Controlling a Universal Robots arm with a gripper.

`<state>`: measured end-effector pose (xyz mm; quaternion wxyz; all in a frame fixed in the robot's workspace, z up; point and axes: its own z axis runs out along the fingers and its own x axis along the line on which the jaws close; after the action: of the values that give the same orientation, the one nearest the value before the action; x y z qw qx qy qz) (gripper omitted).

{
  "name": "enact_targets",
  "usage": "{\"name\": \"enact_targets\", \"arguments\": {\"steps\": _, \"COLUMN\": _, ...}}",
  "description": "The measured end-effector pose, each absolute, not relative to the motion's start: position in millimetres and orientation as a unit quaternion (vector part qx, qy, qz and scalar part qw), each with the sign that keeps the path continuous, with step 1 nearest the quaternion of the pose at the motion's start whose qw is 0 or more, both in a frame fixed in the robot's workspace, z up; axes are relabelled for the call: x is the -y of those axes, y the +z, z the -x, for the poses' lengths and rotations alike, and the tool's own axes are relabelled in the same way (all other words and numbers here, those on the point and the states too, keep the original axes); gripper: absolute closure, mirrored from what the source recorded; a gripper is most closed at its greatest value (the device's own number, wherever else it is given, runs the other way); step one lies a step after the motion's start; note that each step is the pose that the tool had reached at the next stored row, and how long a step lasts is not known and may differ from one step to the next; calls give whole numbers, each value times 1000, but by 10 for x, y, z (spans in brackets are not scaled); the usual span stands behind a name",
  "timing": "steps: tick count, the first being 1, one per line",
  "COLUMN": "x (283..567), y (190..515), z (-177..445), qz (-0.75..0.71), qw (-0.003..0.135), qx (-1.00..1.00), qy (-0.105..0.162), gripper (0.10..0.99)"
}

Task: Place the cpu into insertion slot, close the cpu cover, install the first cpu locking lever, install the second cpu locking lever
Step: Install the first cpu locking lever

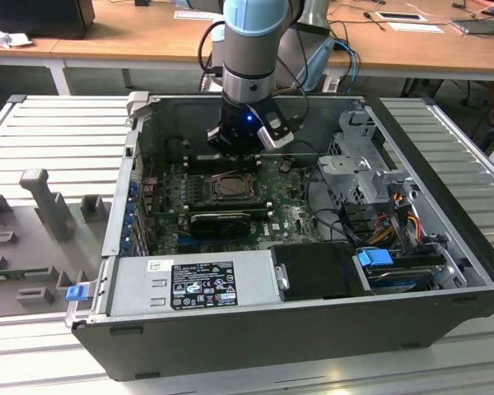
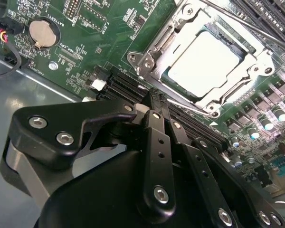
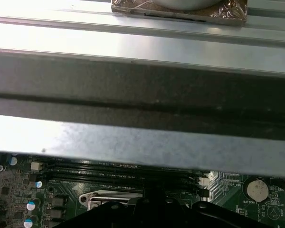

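the cpu (image 2: 204, 64) already lies in the insertion slot (image 2: 167, 75) under the cpu cover (image 2: 256, 59); the gripper (image 2: 155, 95), fingers pressed together, seemingly empty, hovers beside it.

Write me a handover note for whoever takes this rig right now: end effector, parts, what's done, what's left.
End effector: fingers shut, nothing between them, poised above the motherboard beside the socket, touching nothing.
The cpu is seated in the insertion slot.
The cpu cover lies down over the chip's edges.
Done: placing the chip, and apparently closing the cover.
Left: both locking levers. I cannot tell from these views whether either is latched, so check them first.
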<state>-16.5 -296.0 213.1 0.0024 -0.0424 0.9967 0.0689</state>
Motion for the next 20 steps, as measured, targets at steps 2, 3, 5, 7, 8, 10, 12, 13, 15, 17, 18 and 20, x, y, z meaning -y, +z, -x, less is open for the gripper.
{"name": "enact_targets", "arguments": {"steps": 2, "x": 2960, "y": 2125, "z": 165, "qz": 42, "qw": 2, "qx": -997, "qy": 69, "gripper": 980}}
{"name": "enact_targets", "arguments": {"steps": 3, "x": 2961, "y": 2120, "z": 165, "qz": 42, "qw": 3, "qx": -997, "qy": 69, "gripper": 980}}
{"name": "enact_targets", "arguments": {"steps": 5, "x": 2961, "y": 2110, "z": 165, "qz": 43, "qw": 3, "qx": -997, "qy": 69, "gripper": 980}}
{"name": "enact_targets", "arguments": {"steps": 7, "x": 2961, "y": 2099, "z": 165, "qz": 43, "qw": 3, "qx": -997, "qy": 69, "gripper": 980}}
{"name": "enact_targets", "arguments": {"steps": 8, "x": 2961, "y": 2091, "z": 165, "qz": 43, "qw": 3, "qx": -997, "qy": 69, "gripper": 980}}
{"name": "enact_targets", "arguments": {"steps": 10, "x": 2961, "y": 2074, "z": 165, "qz": 43, "qw": 3, "qx": -997, "qy": 69, "gripper": 980}}
{"name": "enact_targets", "arguments": {"steps": 12, "x": 2961, "y": 2054, "z": 165, "qz": 43, "qw": 3, "qx": -997, "qy": 69, "gripper": 980}}
{"name": "enact_targets", "arguments": {"steps": 13, "x": 2961, "y": 2049, "z": 165, "qz": 43, "qw": 3, "qx": -997, "qy": 69, "gripper": 980}}
{"name": "enact_targets", "arguments": {"steps": 15, "x": 2961, "y": 2040, "z": 165, "qz": 43, "qw": 3, "qx": -997, "qy": 68, "gripper": 980}}
{"name": "enact_targets", "arguments": {"steps": 17, "x": 2961, "y": 2031, "z": 165, "qz": 43, "qw": 3, "qx": -997, "qy": 67, "gripper": 980}}
{"name": "enact_targets", "arguments": {"steps": 18, "x": 2961, "y": 2027, "z": 165, "qz": 43, "qw": 3, "qx": -997, "qy": 67, "gripper": 980}}
{"name": "enact_targets", "arguments": {"steps": 20, "x": 2962, "y": 2027, "z": 165, "qz": 43, "qw": 3, "qx": -997, "qy": 66, "gripper": 980}}
